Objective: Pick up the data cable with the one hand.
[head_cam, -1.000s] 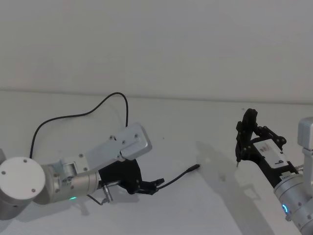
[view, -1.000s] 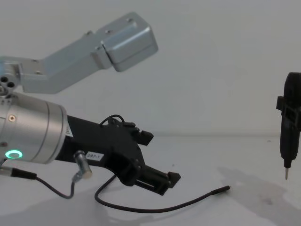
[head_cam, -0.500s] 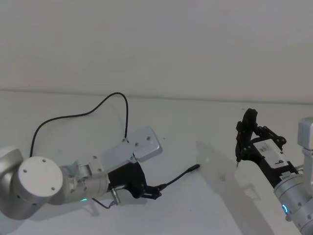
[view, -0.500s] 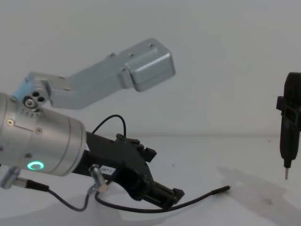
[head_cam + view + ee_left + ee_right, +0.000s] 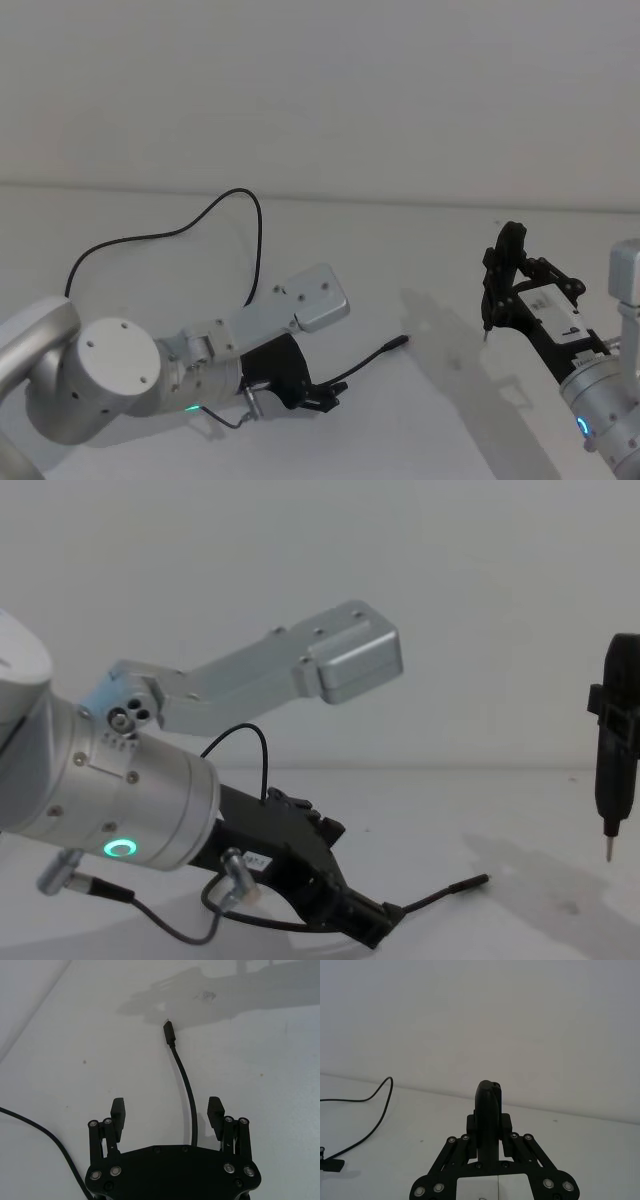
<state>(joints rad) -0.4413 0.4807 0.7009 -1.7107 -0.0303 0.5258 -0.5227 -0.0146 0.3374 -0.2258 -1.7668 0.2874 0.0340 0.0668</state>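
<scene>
Now my left gripper (image 5: 167,1107): spread wide.
Left wrist view: data cable (image 5: 186,1077) lies between my fingers (image 5: 118,1110).
My right gripper (image 5: 489,1130): pinches pen tool (image 5: 489,1097).

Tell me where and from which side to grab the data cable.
Grip the straight stretch of the data cable just behind its thicker tip, from above. It lies flat on the table, running between the open fingers of the left end effector, so closing should catch it.
</scene>
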